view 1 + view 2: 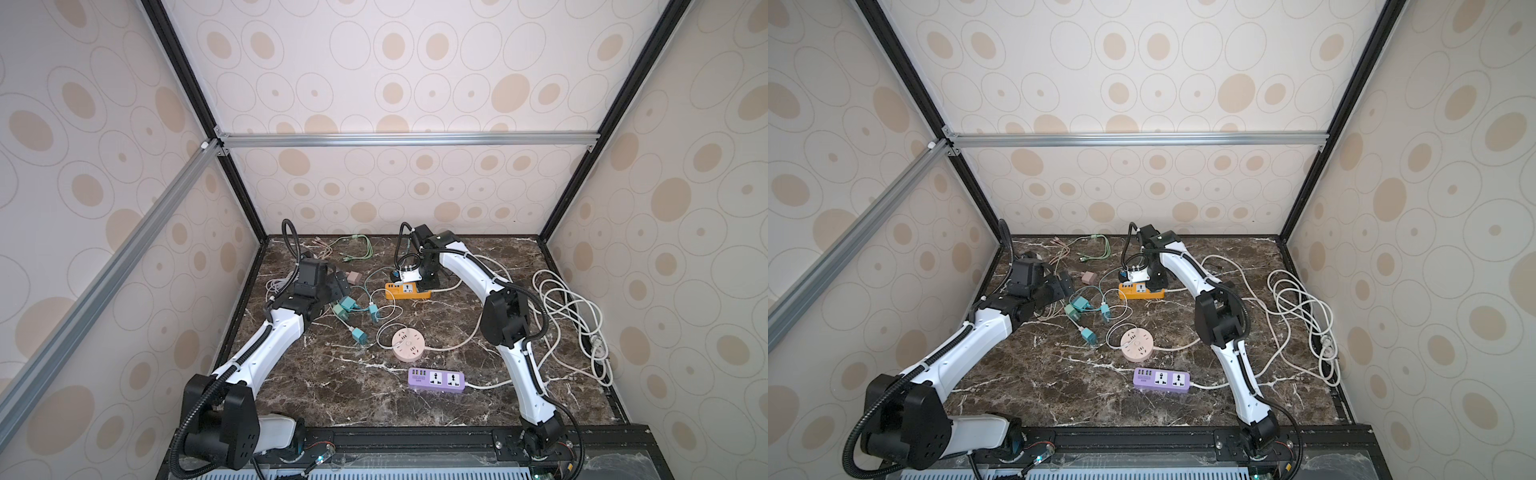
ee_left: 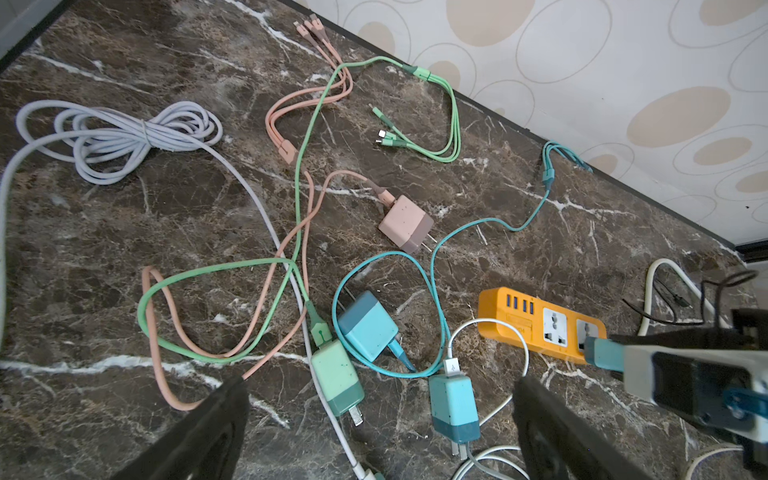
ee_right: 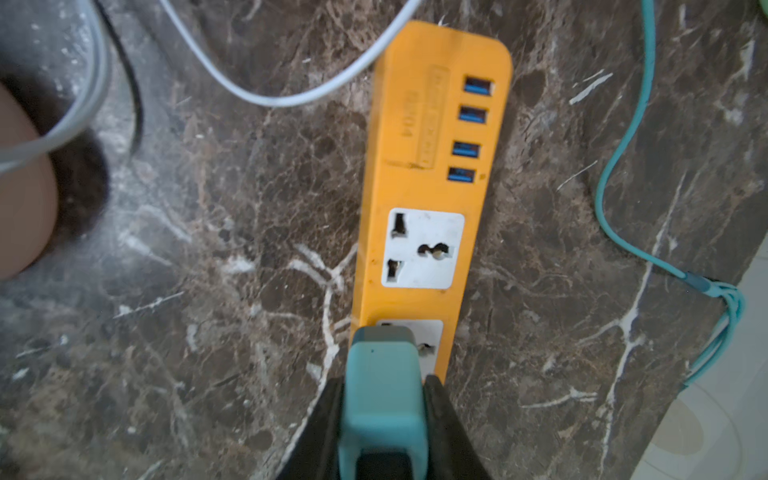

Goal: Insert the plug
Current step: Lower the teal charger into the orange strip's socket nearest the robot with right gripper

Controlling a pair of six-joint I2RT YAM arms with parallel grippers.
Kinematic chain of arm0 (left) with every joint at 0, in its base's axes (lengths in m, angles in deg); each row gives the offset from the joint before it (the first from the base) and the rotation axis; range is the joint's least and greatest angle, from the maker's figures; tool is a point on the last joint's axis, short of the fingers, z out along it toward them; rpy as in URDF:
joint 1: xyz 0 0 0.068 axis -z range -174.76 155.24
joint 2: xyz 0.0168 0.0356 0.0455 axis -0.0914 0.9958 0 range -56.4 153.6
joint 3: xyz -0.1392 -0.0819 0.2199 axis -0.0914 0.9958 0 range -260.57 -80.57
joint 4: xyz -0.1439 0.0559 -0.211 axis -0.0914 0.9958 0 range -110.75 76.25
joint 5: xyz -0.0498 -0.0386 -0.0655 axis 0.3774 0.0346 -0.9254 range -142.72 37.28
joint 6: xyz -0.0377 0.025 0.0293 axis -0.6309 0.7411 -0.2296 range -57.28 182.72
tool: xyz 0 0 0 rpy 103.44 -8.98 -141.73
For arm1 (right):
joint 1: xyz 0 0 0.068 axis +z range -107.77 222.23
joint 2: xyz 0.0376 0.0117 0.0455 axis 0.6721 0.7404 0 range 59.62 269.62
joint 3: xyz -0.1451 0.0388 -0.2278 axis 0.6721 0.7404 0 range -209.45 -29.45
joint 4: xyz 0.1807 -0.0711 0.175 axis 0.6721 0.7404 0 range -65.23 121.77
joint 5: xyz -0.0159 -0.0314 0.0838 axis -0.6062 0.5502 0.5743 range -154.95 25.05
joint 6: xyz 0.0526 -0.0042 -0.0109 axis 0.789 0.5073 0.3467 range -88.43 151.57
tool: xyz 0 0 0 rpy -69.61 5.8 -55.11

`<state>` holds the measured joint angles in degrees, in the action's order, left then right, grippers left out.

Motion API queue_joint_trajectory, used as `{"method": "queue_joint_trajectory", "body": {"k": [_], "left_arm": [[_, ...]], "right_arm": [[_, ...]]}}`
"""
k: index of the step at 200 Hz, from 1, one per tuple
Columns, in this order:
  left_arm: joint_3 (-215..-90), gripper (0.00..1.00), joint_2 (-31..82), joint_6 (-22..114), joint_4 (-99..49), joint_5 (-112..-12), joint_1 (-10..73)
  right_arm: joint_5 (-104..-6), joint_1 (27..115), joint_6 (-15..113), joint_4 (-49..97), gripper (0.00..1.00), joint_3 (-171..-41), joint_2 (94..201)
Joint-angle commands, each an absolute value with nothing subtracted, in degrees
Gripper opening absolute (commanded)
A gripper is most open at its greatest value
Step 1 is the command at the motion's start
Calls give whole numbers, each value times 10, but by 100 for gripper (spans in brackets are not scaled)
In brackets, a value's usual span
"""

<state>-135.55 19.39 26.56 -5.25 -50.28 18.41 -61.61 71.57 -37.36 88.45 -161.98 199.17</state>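
Claw on the right arm (image 3: 384, 384) clamps the teal plastic charger plug (image 3: 382, 361) right at the end socket (image 3: 430, 332) of the orange power strip (image 3: 432, 187); left claw (image 2: 380, 386) gapes empty.

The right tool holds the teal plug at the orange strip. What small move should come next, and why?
Probably press the teal plug straight into the socket: the right tool grips it, its front sits on that socket, prongs hidden.

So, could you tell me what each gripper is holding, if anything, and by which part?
The right gripper grips the teal blocky plastic charger plug by its opposite side faces; the open left gripper holds nothing.
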Motion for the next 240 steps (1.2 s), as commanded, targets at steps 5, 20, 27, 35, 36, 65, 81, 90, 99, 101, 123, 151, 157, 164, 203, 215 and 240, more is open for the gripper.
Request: {"method": "queue_joint_trajectory", "body": {"k": [5, 20, 27, 35, 36, 65, 81, 90, 99, 101, 123, 151, 157, 164, 203, 215, 240], "left_arm": [[-1371, 98, 204, 276, -48, -504, 179], [-1374, 98, 206, 275, -49, -506, 179], [-1374, 98, 207, 274, -48, -506, 179], [-1374, 98, 208, 274, -49, -507, 179], [-1375, 98, 208, 274, -49, -507, 179], [-1376, 98, 213, 276, -50, -509, 179], [-1378, 98, 218, 277, -52, -515, 179], [-1379, 98, 218, 279, -53, -518, 179], [-1379, 98, 219, 280, -54, -520, 179], [-1380, 98, 219, 280, -54, -520, 179], [-1380, 98, 219, 283, -54, -521, 179], [-1382, 98, 217, 284, -53, -526, 179], [-1381, 98, 216, 284, -53, -526, 179], [-1380, 98, 215, 284, -54, -526, 179], [-1369, 98, 209, 283, -58, -525, 179], [-1367, 98, 210, 283, -58, -525, 179], [-1363, 98, 206, 284, -58, -521, 179]], "right_arm": [[-614, 715, -364, 908, 0, -1607, 2066], [-614, 708, -354, 919, 0, -1631, 2074], [-609, 703, -349, 929, 0, -1641, 2077], [-598, 698, -348, 939, 0, -1646, 2077], [-597, 697, -348, 939, 0, -1646, 2077], [-562, 686, -357, 955, 0, -1630, 2068], [-552, 686, -348, 987, 0, -1633, 2072], [-541, 686, -341, 1007, 0, -1634, 2070], [-532, 687, -334, 1020, 0, -1625, 2062], [-529, 687, -334, 1022, 0, -1623, 2059], [-505, 690, -333, 1033, 0, -1566, 2019], [-478, 691, -337, 1019, 0, -1506, 1968], [-476, 691, -339, 1014, 0, -1495, 1960], [-478, 691, -343, 1005, 0, -1482, 1954], [-513, 689, -366, 955, 0, -1443, 1972], [-520, 687, -374, 943, 0, -1440, 1984], [-554, 688, -392, 904, 0, -1408, 1993]]}}
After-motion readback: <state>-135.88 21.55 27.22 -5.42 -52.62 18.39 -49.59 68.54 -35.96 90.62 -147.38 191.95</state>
